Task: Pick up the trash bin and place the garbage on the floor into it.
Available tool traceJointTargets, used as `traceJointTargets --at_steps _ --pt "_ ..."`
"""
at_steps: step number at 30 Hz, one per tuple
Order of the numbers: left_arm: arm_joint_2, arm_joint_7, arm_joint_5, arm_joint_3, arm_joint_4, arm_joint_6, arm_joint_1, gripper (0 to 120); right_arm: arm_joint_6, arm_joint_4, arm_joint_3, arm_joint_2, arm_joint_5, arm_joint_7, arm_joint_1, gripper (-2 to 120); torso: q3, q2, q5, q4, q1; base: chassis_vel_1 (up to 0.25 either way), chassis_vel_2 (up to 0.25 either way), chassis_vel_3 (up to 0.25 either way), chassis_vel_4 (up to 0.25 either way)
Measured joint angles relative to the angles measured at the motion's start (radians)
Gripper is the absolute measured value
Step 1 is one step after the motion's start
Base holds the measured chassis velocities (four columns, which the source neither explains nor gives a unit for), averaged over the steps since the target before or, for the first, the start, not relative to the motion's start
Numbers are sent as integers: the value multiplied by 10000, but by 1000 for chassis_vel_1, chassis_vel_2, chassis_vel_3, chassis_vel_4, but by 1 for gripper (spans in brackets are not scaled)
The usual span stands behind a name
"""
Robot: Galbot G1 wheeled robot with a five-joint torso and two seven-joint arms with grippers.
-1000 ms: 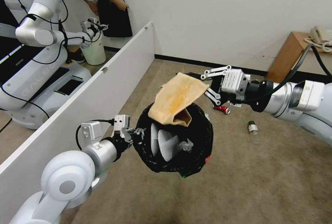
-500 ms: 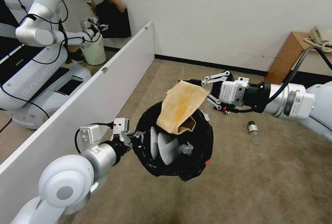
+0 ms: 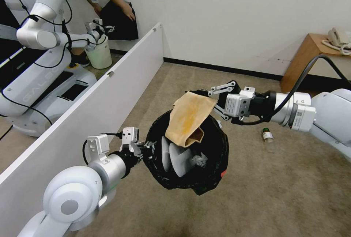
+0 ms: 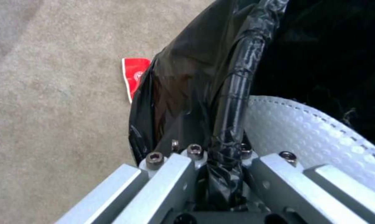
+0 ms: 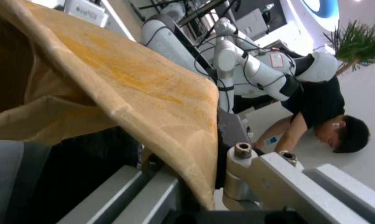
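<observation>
The trash bin (image 3: 186,153) hangs in the air, well above the floor (image 3: 278,193). The left end effector (image 3: 145,145) is clenched on its rim, pinching the thin black bag there — slippery stuff, so a firm pinch on the hard rim looks best. The right end effector (image 3: 208,100) is grasping a brown paper bag (image 3: 188,116) by its top edge. The bag looks light and floppy, and it hangs over the bin's mouth. Inside lie white slippers (image 3: 175,154) and a tissue wad (image 3: 199,160). A bottle (image 3: 268,136) sits on the floor nearby.

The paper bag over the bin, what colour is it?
Brown paper bag with a yellow-orange stain, clearest in the head view.
</observation>
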Motion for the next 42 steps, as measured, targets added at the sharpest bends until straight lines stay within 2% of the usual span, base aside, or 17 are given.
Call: traceJointTargets --at_steps 6,22,32,37,39,40,42 --pt "-233 -102 43 107 6 0 22 0 296 -262 -45 223 -802 -304 15 0 0 0 0 0 0 0 0 0 0" --pt "-424 -191 20 92 68 1 -6 0 574 -561 -114 527 -1680 -1036 -144 0 0 0 0 0 0 0 0 0 0" --pt "-475 -197 10 72 83 1 5 0 681 -717 -101 656 -2015 -1128 -302 1 0 0 0 0 0 0 0 0 0" --pt "-496 -201 -18 59 72 1 35 0 757 -833 -106 722 -2154 -1207 -299 7 0 0 0 0 0 0 0 0 0" --pt "-495 -200 -58 47 50 1 38 0 770 -893 -106 771 -2267 -1231 -290 19 0 0 0 0 0 0 0 0 0" --pt "-495 -200 -58 47 50 1 38 0 770 -893 -106 771 -2267 -1231 -290 19 0 0 0 0 0 0 0 0 0" --pt "-515 -202 -100 50 43 0 40 0 785 -961 -106 829 -2418 -1231 -279 32 0 0 0 0 0 0 0 0 0"
